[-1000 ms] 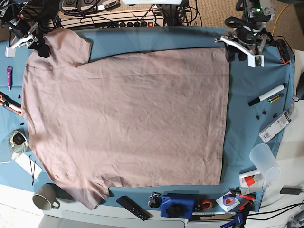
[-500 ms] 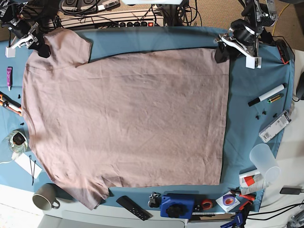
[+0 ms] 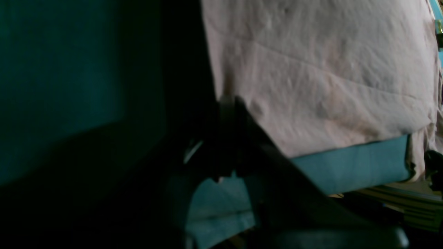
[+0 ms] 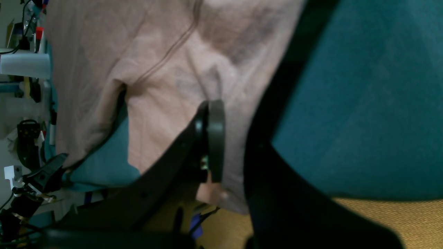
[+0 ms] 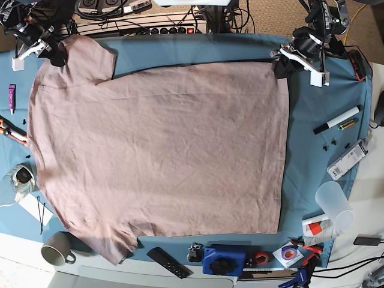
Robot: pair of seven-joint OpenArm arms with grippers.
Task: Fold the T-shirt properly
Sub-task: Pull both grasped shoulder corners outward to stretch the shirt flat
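Observation:
The pink-beige T-shirt (image 5: 162, 150) lies spread flat on the teal table cloth (image 5: 327, 162), collar side to the left and hem to the right. My left gripper (image 5: 281, 68) sits at the far right hem corner. In the left wrist view it (image 3: 226, 138) is dark and pinched shut on the T-shirt (image 3: 311, 69) at its edge. My right gripper (image 5: 56, 57) is at the far left sleeve. In the right wrist view its two pads (image 4: 215, 138) press together on the edge of the T-shirt (image 4: 155, 69).
A marker (image 5: 336, 120) and a translucent cup (image 5: 333, 207) lie to the right of the shirt. Along the near edge sit a mug (image 5: 57, 248), a black remote (image 5: 169, 262) and a blue box (image 5: 224, 259). A power strip (image 5: 156, 27) runs behind the cloth.
Both grippers went from open to shut. The left one came down and leftward onto the hem corner; the right one barely moved at the sleeve.

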